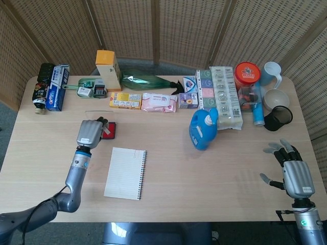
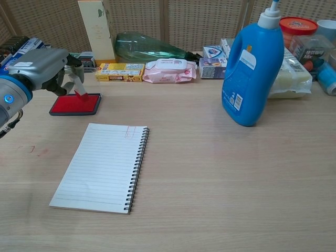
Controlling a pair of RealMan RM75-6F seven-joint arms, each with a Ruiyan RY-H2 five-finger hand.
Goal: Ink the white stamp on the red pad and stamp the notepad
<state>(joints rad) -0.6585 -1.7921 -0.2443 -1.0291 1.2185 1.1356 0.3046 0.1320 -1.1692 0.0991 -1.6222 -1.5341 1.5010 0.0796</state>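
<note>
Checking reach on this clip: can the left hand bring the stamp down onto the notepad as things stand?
Probably yes: the left hand holds the white stamp above the red pad, and nothing lies between it and the notepad.

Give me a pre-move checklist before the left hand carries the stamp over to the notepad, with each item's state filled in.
1. Stamp held: the left hand grips the white stamp. Ok.
2. Stamp face inked: its lower end looks red in the chest view. Ok, though evenness cannot tell.
3. Stamp clear of the red pad: it appears raised above it in the chest view. Ok.
4. Notepad ready: lies flat and open, with lined page bare below a faint red mark near the top. Ok.
5. Path from pad to notepad: only bare table between them. Ok.
6. Right hand out of the way: at the table's far right edge, fingers apart, holding nothing. Ok.
</note>
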